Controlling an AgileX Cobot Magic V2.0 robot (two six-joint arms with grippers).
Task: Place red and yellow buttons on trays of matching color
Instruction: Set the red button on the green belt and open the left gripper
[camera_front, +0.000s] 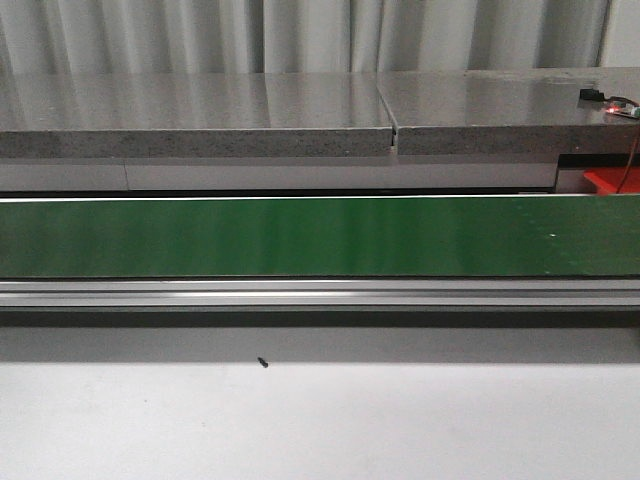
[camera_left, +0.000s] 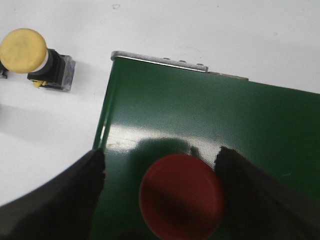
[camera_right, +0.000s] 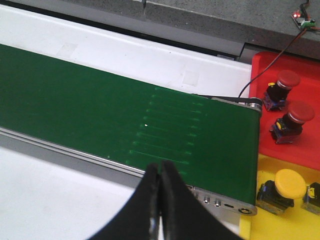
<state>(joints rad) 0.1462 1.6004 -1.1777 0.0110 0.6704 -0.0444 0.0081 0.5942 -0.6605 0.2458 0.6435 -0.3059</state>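
Note:
In the left wrist view a red button (camera_left: 181, 195) sits on the green belt (camera_left: 225, 115) near its end, between the fingers of my open left gripper (camera_left: 161, 154). One finger is close against it and the other stands well apart. A yellow button (camera_left: 23, 51) lies on the white table beside the belt's end. My right gripper (camera_right: 161, 167) is shut and empty, over the belt's near rail. Beyond the belt's other end, the red tray (camera_right: 312, 87) holds two red buttons (camera_right: 288, 80) (camera_right: 299, 113). The yellow tray (camera_right: 280, 225) holds two yellow buttons (camera_right: 290, 184).
The front view shows the long green conveyor belt (camera_front: 300, 235), its metal rail (camera_front: 300, 293), a grey stone counter (camera_front: 300, 115) behind and white table in front. A corner of the red tray (camera_front: 610, 180) and a small circuit board (camera_front: 620, 105) with wires lie far right.

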